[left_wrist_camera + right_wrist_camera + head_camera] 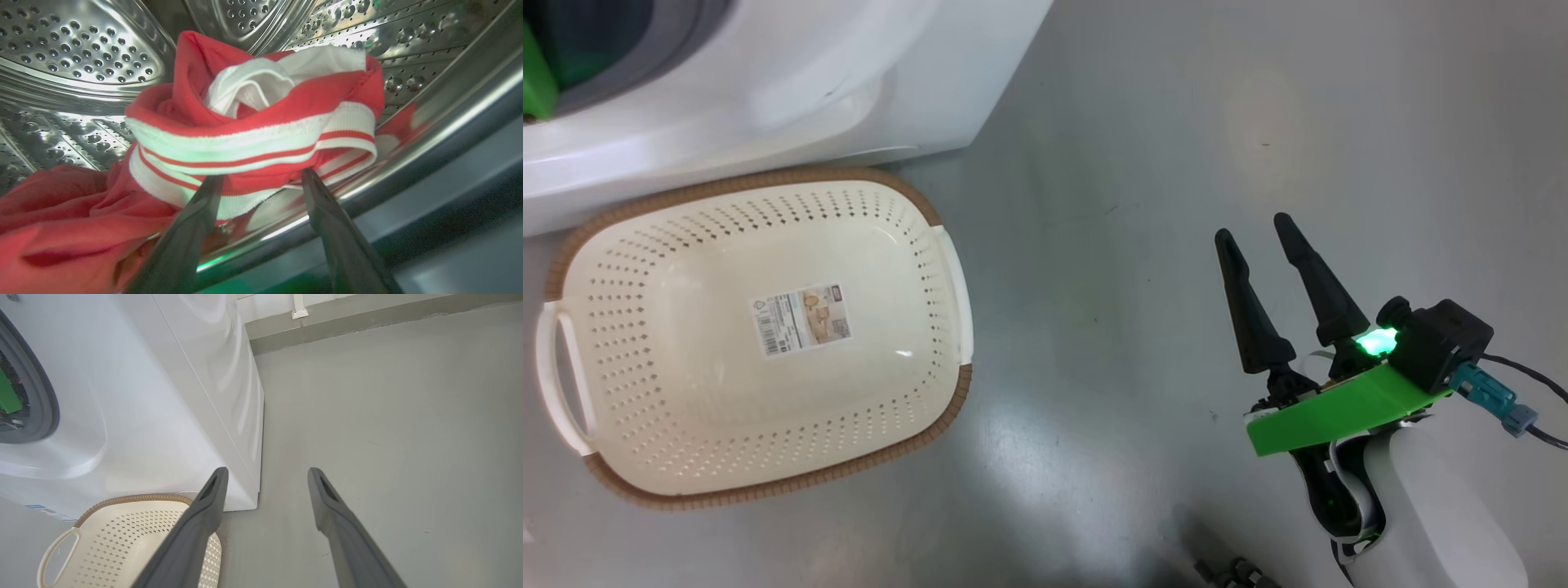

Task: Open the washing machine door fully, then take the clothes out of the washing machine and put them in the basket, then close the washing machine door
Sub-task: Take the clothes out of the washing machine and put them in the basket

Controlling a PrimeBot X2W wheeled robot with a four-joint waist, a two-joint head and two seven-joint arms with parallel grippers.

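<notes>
The right gripper [1254, 227] hangs over the bare grey floor [1135, 163] at the lower right of the head view. Its fingers are apart with nothing between them, and they point up and slightly left in that view. In the right wrist view the same spread fingers [212, 506] frame the floor and the machine's front corner.

To the left, the basket [768, 180] sits on the floor, open side up. Its long axis runs left to right across the head view, a little tilted. There is one handle [556, 376] at the left short end and another [956, 286] at the right one. Nothing is in it but the sticker [803, 319] on its bottom. Its far long side lies just beside the foot of the machine [768, 98].

Above that, a green piece [535, 90] shows inside the grey gasket [645, 65].

Inside the drum [81, 49], the left gripper [262, 174] has its fingers spread wide. Their tips reach the lower edge of the clothes [253, 122], and I cannot tell whether they touch. The clothes lie on the drum's floor near its front lip. A red and white striped band runs left to right across the left wrist view, looped round a hump of white and red cloth that rises toward the back of the drum. More red cloth spreads away to the lower left.
</notes>
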